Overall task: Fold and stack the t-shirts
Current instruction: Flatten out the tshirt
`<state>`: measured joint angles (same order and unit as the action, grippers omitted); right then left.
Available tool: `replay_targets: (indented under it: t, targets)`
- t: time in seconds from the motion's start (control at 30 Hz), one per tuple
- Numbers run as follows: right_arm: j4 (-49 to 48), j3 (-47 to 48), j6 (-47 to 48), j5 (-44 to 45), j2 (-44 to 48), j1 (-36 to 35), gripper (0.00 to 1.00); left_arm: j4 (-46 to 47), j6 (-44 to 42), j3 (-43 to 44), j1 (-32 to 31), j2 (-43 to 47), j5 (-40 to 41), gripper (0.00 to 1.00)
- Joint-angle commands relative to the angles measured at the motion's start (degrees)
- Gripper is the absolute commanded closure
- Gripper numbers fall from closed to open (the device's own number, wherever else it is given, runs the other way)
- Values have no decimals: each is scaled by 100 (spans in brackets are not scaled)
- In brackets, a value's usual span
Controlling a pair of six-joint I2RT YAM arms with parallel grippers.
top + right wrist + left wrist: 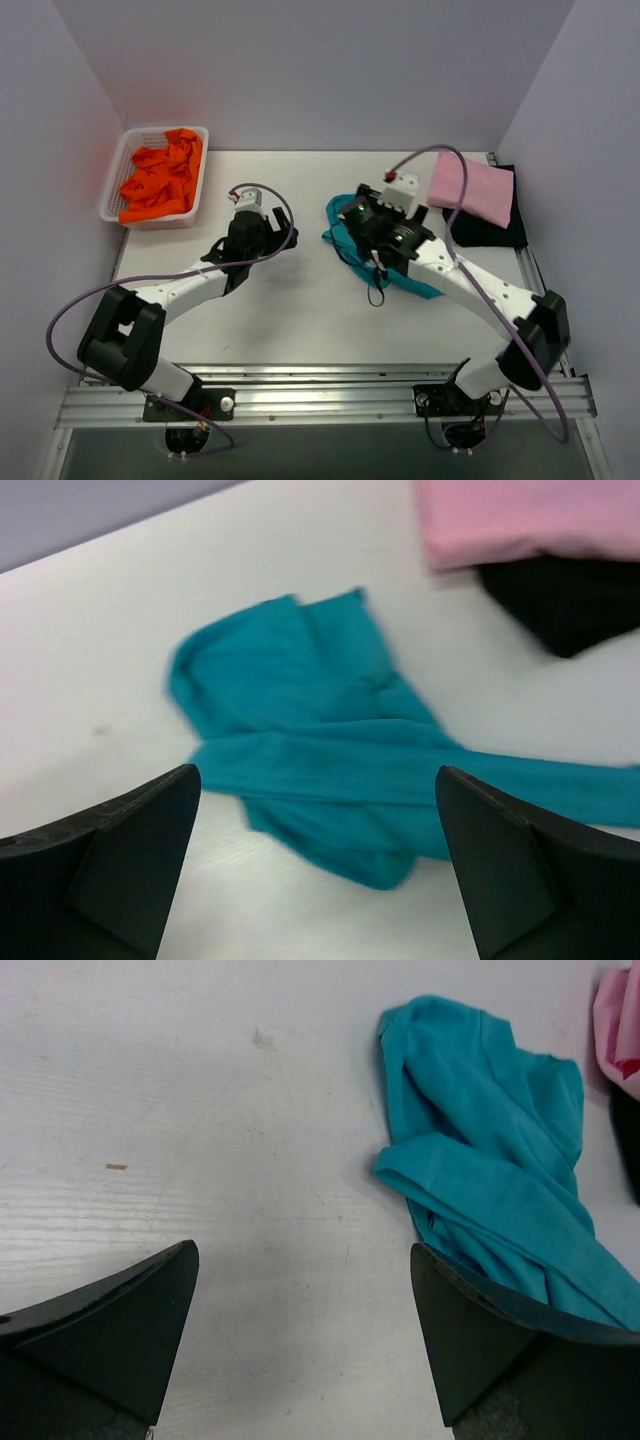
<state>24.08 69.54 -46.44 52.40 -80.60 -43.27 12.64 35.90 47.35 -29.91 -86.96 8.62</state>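
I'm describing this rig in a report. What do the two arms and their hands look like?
The left arm and right arm have white links with black joint housings, and a purple cable loops along each. Small green lights glow near the right wrist. The left hand and right hand carry black, wedge-shaped fingers.

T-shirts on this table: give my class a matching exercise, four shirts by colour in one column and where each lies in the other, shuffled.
1 teal shirt
2 pink shirt
3 black shirt
4 orange shirts

a in the white basket
b under another shirt
c crumpled alone on the table
d on top of another shirt

Pairs: 1-c, 2-d, 3-b, 4-a
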Motion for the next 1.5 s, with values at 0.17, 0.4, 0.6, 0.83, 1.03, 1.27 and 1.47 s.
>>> replay_targets:
  t: [0.17,0.4,0.6,0.83,1.03,1.27,1.47]
  targets:
    - [-719,2344,425,-959,-3232,-859,2,-148,172,-578,722,1163,343,4]
    - [-650,2960,513,-1180,-4542,-587,6,19,286,-929,1207,1524,-141,4]
    - [-562,3109,592,-978,-4842,-402,7,168,312,-1035,1295,1524,-273,4]
    - [-465,3408,671,-960,-5185,-288,8,326,339,-1070,1347,1392,-405,4]
    - [-351,3549,636,-978,-5335,-191,12,379,339,-1053,1435,1252,-484,4]
    - [-333,3312,539,-916,-5344,-147,41,546,347,-1044,1488,1006,-598,4]
    - [-386,3101,504,-969,-5335,-77,84,590,356,-1035,1514,909,-643,4]
